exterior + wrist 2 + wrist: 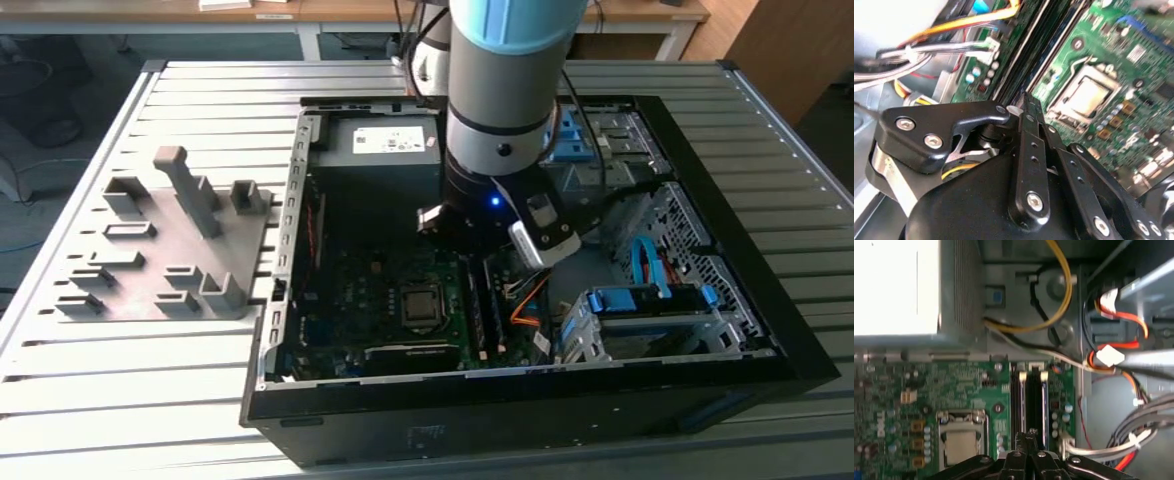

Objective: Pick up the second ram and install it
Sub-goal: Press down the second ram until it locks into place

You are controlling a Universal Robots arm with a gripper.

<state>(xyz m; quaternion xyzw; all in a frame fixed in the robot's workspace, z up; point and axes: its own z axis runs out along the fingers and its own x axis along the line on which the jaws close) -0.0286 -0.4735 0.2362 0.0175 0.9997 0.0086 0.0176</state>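
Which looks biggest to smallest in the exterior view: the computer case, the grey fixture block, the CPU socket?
1. Computer case
2. Grey fixture block
3. CPU socket

I'm working in a lab or workshop: slatted metal worktop (120,380), opened computer case (534,400), grey fixture block (167,250).

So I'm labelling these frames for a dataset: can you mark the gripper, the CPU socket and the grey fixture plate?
gripper (1026,436), first wrist view, between the fingertips over the memory slots.
CPU socket (1085,97), second wrist view, middle of its metal cover.
grey fixture plate (150,262), exterior view, flat part of its base.
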